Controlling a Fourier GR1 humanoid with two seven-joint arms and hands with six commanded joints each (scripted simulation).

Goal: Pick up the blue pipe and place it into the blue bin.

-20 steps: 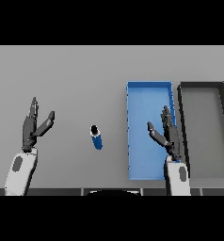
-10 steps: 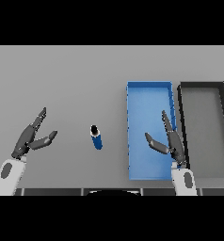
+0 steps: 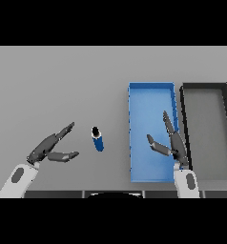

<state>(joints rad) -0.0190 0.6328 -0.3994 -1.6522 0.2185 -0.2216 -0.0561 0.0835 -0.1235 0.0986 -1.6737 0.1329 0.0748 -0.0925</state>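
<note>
You have the blue pipe [image 3: 98, 138] on the table [image 3: 63, 81] between the spread left hand [image 3: 47, 148] and blue bin [image 3: 151, 95], spread right hand [image 3: 174, 145] over it, black bin [image 3: 203, 87] beyond.

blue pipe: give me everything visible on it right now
The blue pipe is a short, smooth blue cylinder with a dark end facing up. It stands upright on the grey table, left of the blue bin and apart from it. Nothing touches it: the left hand hangs open to its left, with a gap between them.
</note>
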